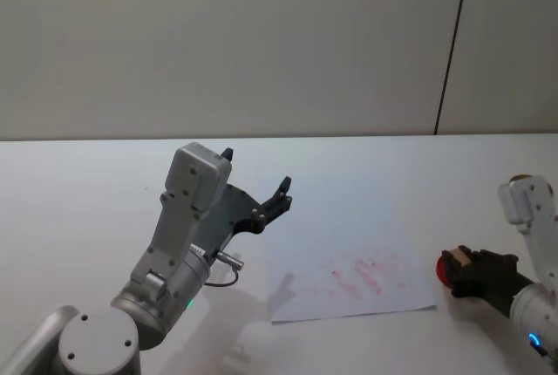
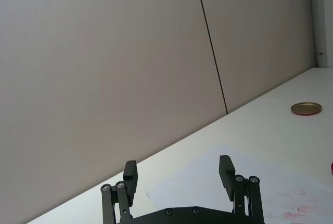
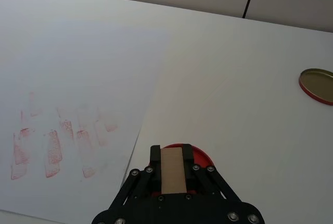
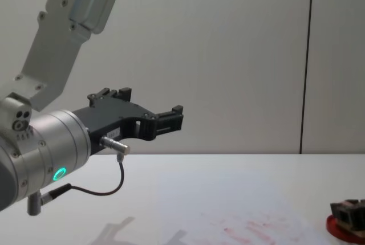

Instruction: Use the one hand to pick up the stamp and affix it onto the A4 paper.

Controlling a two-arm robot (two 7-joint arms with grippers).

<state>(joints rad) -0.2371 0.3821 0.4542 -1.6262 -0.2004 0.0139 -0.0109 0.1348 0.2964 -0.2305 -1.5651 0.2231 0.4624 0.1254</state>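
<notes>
The stamp [image 3: 173, 170], a small tan wooden block, is clamped between the fingers of my right gripper [image 3: 172, 156], directly over the round red ink pad [image 3: 200, 156]. In the head view the stamp [image 1: 455, 261] and right gripper [image 1: 457, 272] sit at the table's right, just right of the A4 paper [image 1: 340, 244]. The A4 paper [image 3: 78, 99] carries several red stamp prints. My left gripper [image 1: 255, 180] hangs open and empty above the table, left of the paper, its fingers [image 2: 130, 174] wide apart.
A round gold-rimmed lid [image 3: 317, 84] lies on the white table beyond the ink pad. A plain wall with a dark vertical seam [image 1: 452, 44] runs behind the table.
</notes>
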